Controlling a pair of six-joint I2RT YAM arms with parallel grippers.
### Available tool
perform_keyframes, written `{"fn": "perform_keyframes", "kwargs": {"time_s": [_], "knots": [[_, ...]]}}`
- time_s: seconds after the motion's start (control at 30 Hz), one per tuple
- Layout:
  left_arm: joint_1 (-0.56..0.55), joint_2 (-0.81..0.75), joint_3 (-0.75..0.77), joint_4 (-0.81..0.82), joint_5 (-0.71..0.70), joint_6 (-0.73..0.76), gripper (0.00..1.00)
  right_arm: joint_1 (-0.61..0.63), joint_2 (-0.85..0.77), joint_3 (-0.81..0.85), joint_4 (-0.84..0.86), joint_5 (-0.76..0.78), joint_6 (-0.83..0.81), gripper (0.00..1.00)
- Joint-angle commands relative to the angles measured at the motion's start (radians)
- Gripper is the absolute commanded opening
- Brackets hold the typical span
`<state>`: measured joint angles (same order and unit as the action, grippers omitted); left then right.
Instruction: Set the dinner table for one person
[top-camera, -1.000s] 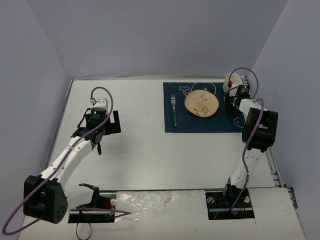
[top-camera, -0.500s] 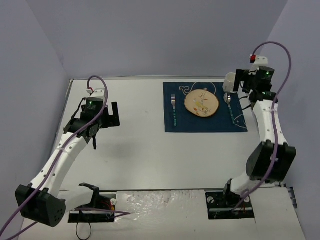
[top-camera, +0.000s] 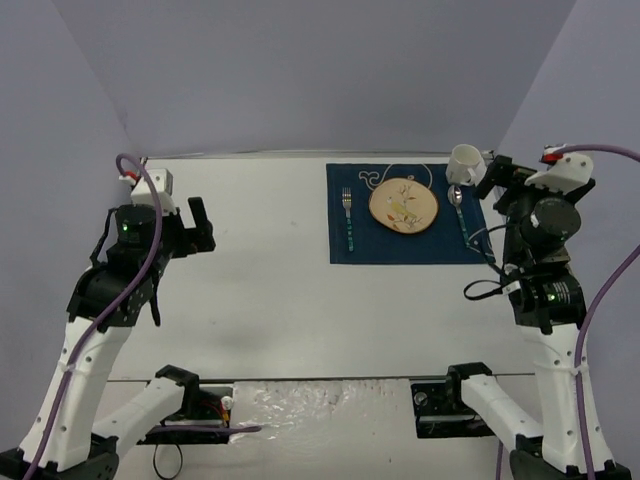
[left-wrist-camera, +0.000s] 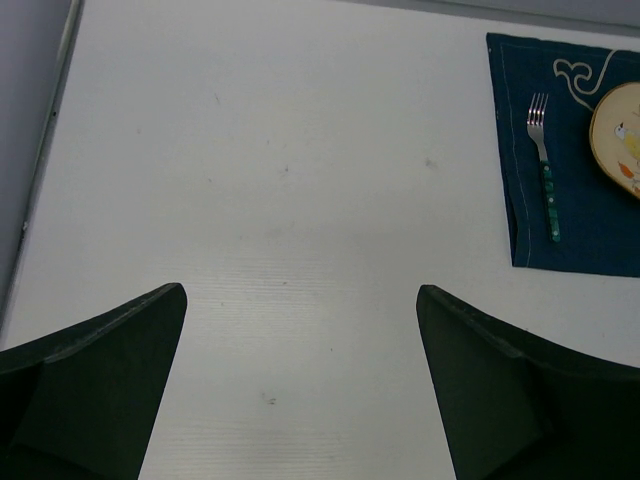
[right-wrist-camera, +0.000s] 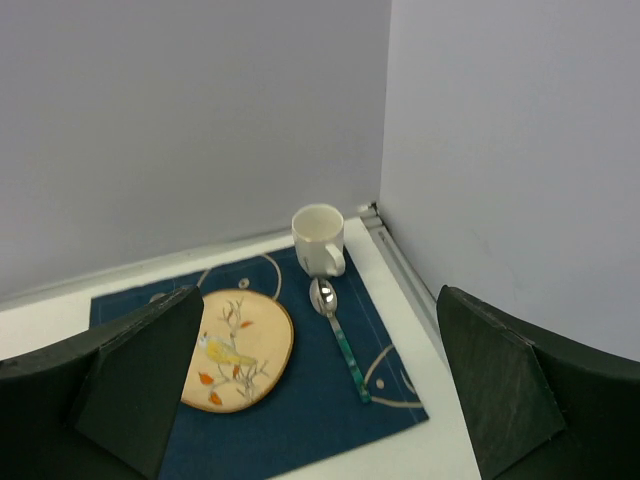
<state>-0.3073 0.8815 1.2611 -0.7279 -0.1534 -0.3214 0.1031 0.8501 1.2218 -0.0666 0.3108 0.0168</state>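
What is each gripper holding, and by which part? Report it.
Nothing is held: the left gripper and the right gripper are both open and empty.

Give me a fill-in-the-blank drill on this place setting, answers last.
The fork lies on the ____ side of the plate.
The white ____ stands just beyond the bowl of the spoon.
The left tool and right tool are both ____, holding nothing.
Missing words: left; mug; open.
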Motion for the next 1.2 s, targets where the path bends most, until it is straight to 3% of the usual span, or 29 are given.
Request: {"fn": "perform_keyframes", "kwargs": {"time_s": [0.0, 0.37, 0.7, 1.17], "knots": [[0.002, -0.101, -0.058, 0.019, -0.059, 0.017, 0.97, 0.076, -0.109, -0.086, -0.021, 0.147, 0.033, 1.00], [0.002, -0.235, -0.211, -0.001, -0.121, 0.033, 0.97, 0.110, -0.439, -0.277, -0.111, 0.142, 0.079, 1.00], [0.002, -0.225, -0.278, 0.046, -0.110, -0.008, 0.97, 0.110, -0.495, -0.322, -0.146, 0.122, 0.114, 1.00], [0.002, -0.177, -0.284, 0.122, -0.095, -0.025, 0.97, 0.110, -0.430, -0.323, -0.142, 0.094, 0.121, 1.00]]}}
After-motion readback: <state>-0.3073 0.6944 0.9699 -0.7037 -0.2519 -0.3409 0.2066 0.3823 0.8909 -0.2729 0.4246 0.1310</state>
